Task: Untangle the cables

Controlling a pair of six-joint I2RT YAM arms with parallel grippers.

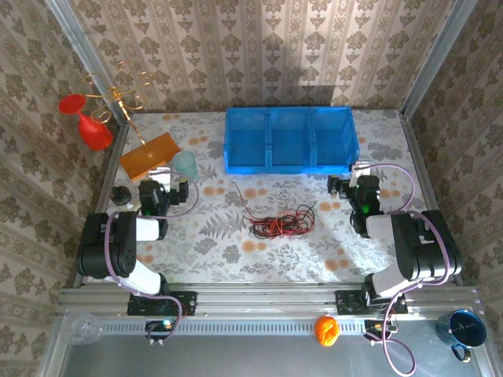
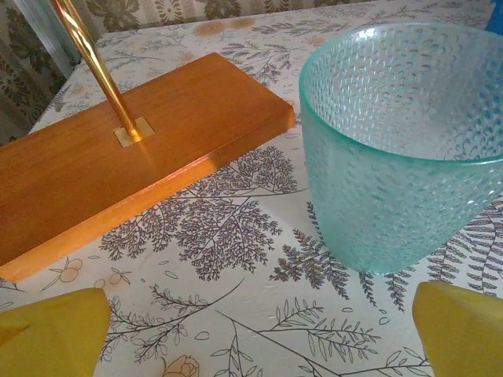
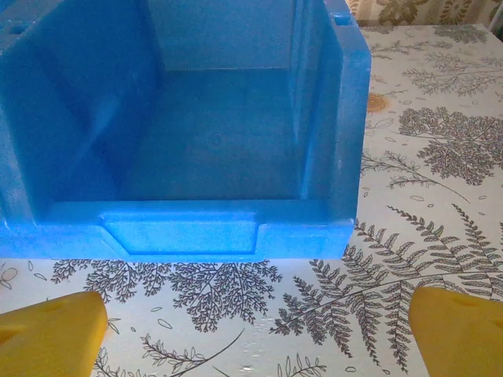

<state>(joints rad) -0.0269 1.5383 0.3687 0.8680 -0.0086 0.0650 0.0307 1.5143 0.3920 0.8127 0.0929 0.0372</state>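
1. Lying tangled on the floral table (image 1: 236,251), thin red and black cables (image 1: 279,224) are left untouched.
2. The left gripper (image 2: 251,330) is held spread near a dimpled teal tumbler (image 2: 393,157).
3. The right gripper (image 3: 251,330), likewise spread, is parked before a blue plastic bin (image 3: 220,157), seemingly ready.

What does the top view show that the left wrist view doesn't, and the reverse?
Top view: the red and black cables tangled at mid-table, the blue bin behind them, and the right gripper near the bin.
Left wrist view: the dimples on the cup, the brass plate set in the wooden base, and the left gripper open and holding nothing.
Both: the cup, the base beside it but apart, and the fern-print table.
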